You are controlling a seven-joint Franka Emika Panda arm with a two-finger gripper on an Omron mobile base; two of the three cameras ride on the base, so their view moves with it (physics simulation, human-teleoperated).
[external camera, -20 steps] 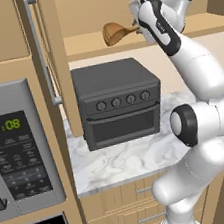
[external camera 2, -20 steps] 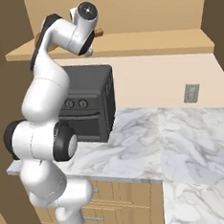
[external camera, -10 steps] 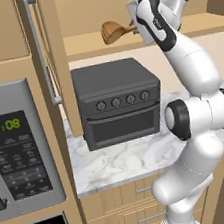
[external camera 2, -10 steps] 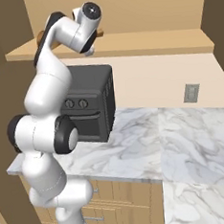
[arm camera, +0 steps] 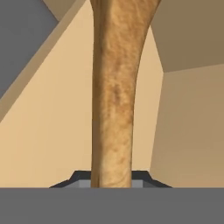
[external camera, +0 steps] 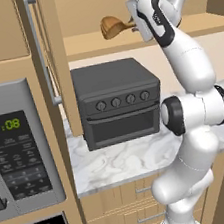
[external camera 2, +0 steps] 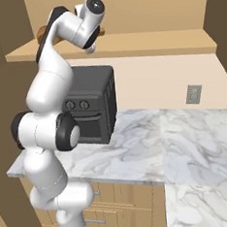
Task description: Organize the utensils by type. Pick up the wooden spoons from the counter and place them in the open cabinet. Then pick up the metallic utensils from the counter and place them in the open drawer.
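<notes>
An orange-brown wooden spoon (external camera: 113,27) hangs level just above the shelf of the open cabinet (external camera: 94,42), its round bowl pointing left. My gripper (external camera: 137,27) is shut on its handle, raised high at the cabinet's mouth. In the hand view the handle (arm camera: 113,109) runs straight up from between my fingertips (arm camera: 81,178) toward the tan cabinet interior. From the right, a bit of the spoon (external camera 2: 41,31) peeks out behind my arm above the shelf (external camera 2: 143,42). The metallic utensils and the open drawer are out of view.
A black toaster oven (external camera: 115,101) stands on the white marble counter (external camera 2: 152,141) under the shelf. The open cabinet door (external camera: 52,67) hangs to the left, beside a microwave (external camera: 18,147). A wall outlet (external camera 2: 194,94) sits at the right.
My hand has edged slightly left and up with the wooden spoon, carrying its bowl a little further over the shelf. The grip is unchanged.
</notes>
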